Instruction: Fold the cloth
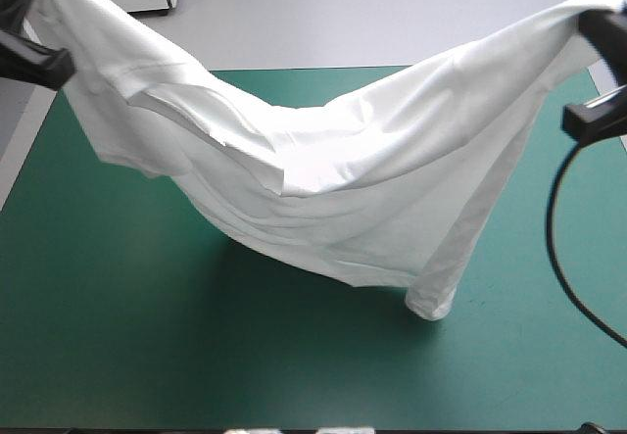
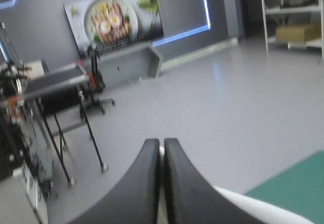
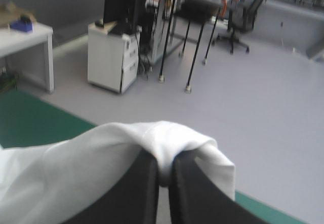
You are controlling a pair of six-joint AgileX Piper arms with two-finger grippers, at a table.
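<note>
Above teal-green table (image 1: 98, 356), T-shirt (image 1: 372, 179) sags between left gripper (image 2: 162, 142) and right gripper (image 3: 164, 169), both pinching it.

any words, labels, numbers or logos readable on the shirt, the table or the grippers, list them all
None can be read.
T-shirt: plain white, with no print, tag or label showing in any view.
Teal-green cover: bare, with no marks or lettering.
Left gripper and right gripper: plain black, no lettering showing.
</note>
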